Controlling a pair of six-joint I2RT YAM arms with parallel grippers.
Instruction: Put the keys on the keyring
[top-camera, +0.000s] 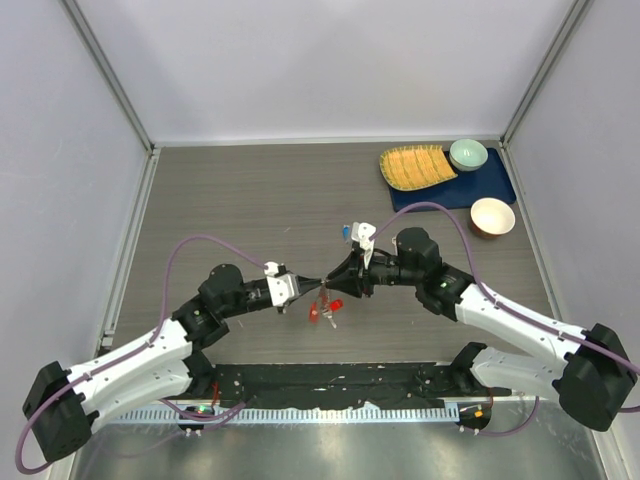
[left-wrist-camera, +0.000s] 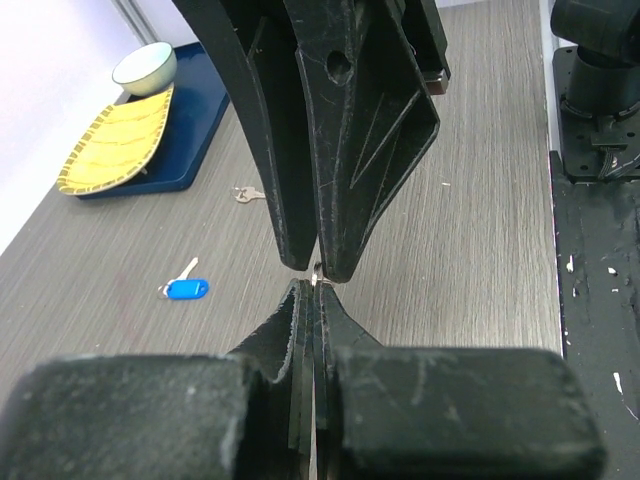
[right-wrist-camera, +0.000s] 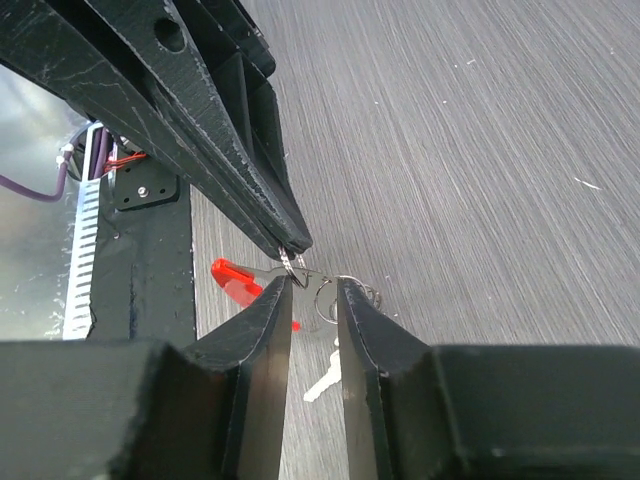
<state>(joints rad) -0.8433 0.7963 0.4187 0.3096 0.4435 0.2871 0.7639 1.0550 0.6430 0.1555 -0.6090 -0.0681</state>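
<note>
Top view: left fingers and right fingers meet tip to tip above the middle of the desk; the keyring hangs between them

Left wrist view: left fingers clamped shut on a sliver of ring wire; a blue-headed key and a silver key lie loose on the desk, well apart

Right wrist view: right fingers stand narrowly apart around the ring, red fob beside, a hanging key below; whether they pinch it is unclear

The wire looks thin, springy, slippery and light; probably best held on the coil, clear of its split end, keys by their heads
</note>
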